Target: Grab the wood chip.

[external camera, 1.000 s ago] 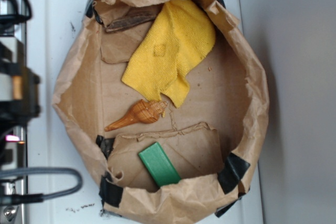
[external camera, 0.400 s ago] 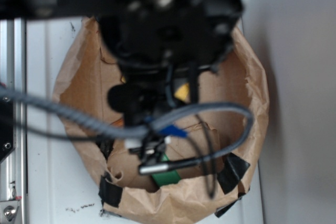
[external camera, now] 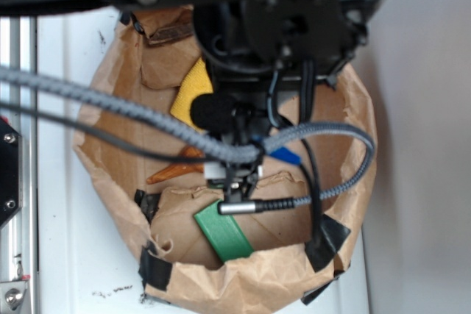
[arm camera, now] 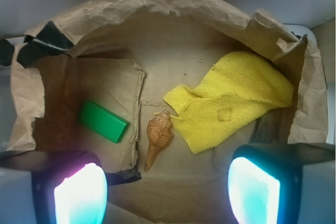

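Wrist view shows the hand (arm camera: 168,182) with its two glowing fingers (arm camera: 79,192) spread apart and empty, above the paper bag's (arm camera: 173,3) floor. Just ahead lie a seashell (arm camera: 157,139), a yellow cloth (arm camera: 233,106) and a green block (arm camera: 103,121). Exterior view puts the wood chip (external camera: 171,34) well away from the hand, against the bag's rim.

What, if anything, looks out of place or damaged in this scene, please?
The paper bag is torn open, crumpled and patched with black tape. The yellow cloth lies rumpled inside. The wood chip sits tucked against the bag's edge.
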You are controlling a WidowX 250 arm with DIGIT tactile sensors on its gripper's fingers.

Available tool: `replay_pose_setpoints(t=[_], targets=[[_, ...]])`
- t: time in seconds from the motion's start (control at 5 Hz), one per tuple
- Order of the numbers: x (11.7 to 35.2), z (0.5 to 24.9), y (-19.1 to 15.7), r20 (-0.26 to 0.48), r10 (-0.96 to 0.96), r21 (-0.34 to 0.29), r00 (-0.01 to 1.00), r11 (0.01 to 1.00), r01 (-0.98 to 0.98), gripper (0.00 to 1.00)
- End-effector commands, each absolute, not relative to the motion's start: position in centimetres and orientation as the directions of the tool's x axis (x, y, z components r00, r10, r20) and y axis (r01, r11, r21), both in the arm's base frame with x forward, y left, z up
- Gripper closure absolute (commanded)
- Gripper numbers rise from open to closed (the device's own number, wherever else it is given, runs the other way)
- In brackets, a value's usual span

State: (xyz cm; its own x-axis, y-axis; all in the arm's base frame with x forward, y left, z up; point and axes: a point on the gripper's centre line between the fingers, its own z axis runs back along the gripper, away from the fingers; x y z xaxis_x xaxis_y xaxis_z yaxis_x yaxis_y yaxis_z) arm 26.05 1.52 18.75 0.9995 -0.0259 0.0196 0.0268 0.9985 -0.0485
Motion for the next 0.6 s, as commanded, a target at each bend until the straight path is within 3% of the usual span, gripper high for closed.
replay_pose_setpoints(t=[0.0, 0.2, 0.4], targets=[[26.0, 19.8, 2.3, 0.058, 0.002, -0.046, 0.998, 0.999, 0.0, 0.0], [25.1, 16.9, 2.6, 0.095, -0.022, -0.012, 0.995, 1.0, 0.023, 0.0], [26.0, 14.5, 3.2, 0.126, -0.017, 0.014, 0.992, 1.0, 0.016, 0.0]])
